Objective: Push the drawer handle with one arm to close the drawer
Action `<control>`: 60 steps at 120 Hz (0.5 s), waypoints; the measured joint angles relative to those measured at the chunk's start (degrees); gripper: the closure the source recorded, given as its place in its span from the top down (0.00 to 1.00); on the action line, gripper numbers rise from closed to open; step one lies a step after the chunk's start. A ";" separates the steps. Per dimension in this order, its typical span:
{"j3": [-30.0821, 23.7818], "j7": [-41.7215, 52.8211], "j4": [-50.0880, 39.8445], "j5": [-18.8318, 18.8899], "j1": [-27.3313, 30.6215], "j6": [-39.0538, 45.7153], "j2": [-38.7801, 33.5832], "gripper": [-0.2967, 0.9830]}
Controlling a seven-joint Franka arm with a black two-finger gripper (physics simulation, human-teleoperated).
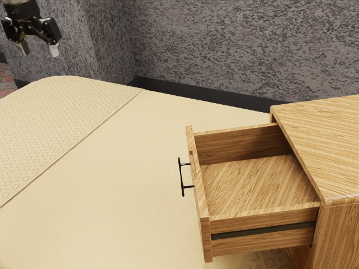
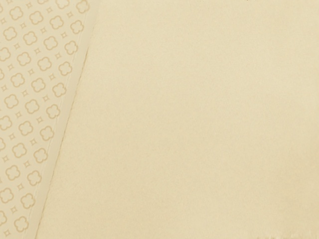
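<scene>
- Closest to the exterior view's camera stood a wooden cabinet [image 1: 342,230], at the exterior view's right, with its drawer [image 1: 206,235] pulled well out toward the exterior view's left.
- Fixed to the outside of the drawer's front, the black handle [image 1: 181,176] was a slim bar on two short posts, facing the open part of the worktop [image 1: 118,196].
- Along the drawer's near outer side ran a dark rail [image 1: 263,230]; the striped wood grain of its bottom lay exposed from above.
- Up in the corner at the exterior view's far left hung the black gripper [image 1: 39,51], its fingertips pointing down.
- Its jaws were spread, with a wide gap between them, and pinched nothing.
- They touched neither handle nor drawer; both were well apart from them, toward the exterior view's right.
- Pale cream covered the worktop, partly plain and partly patterned with small four-lobed shapes [image 2: 32,106]; a straight seam [image 2: 66,119] divided the two parts in the wrist view.
- Behind it all rose a mottled grey wall [image 1: 224,45] with a dark skirting board [image 1: 196,97] along its foot.
</scene>
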 joint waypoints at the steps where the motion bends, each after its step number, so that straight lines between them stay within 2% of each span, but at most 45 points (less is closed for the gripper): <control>1: 0.00 0.04 0.00 -0.09 -0.57 0.11 0.02 0.75; 14: 0.13 0.45 0.05 -1.10 -3.96 1.17 0.08 0.75; 35: 0.00 0.38 10.25 -0.65 -1.57 1.19 -3.02 0.75; 45: 1.97 0.18 11.17 -0.51 -2.34 1.24 -4.11 0.75; 60: 2.33 -0.43 9.26 -0.54 -0.02 1.16 -4.38 0.75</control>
